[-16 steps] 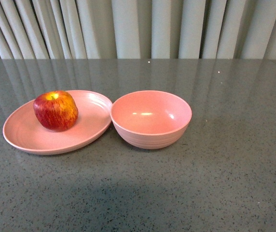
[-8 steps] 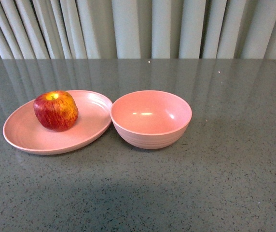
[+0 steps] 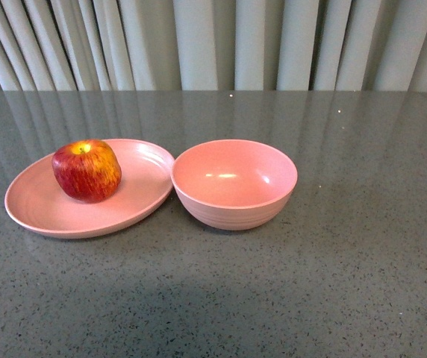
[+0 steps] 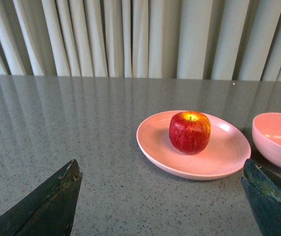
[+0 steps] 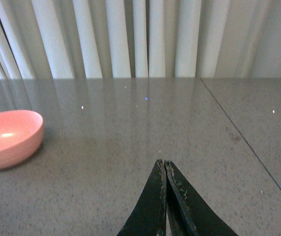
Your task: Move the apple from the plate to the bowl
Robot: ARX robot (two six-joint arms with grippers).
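Apple [image 3: 86, 171] on plate [image 3: 42, 212], stem dip up, near plate's middle. Bowl [image 3: 234, 183] just R of plate; rims v. close, can't tell if touching. Both on grey speckled worktop [image 3: 348, 261], pleated curtain [image 3: 213, 45] behind. L hand [image 4: 161, 167]: fingers spread wide, low over worktop, apple + plate ahead of it, apart from both. R hand [image 5: 163, 164]: fingers pressed together, tips meeting, well apart from bowl.

Front cam: mid-range, looks over grey speckled stone surface [image 3: 348, 283] toward pale pleated curtains [image 3: 213, 45]. L & R wrist cams: low, near surface, same heading. All three share deep round pink bowl [image 3: 234, 183].
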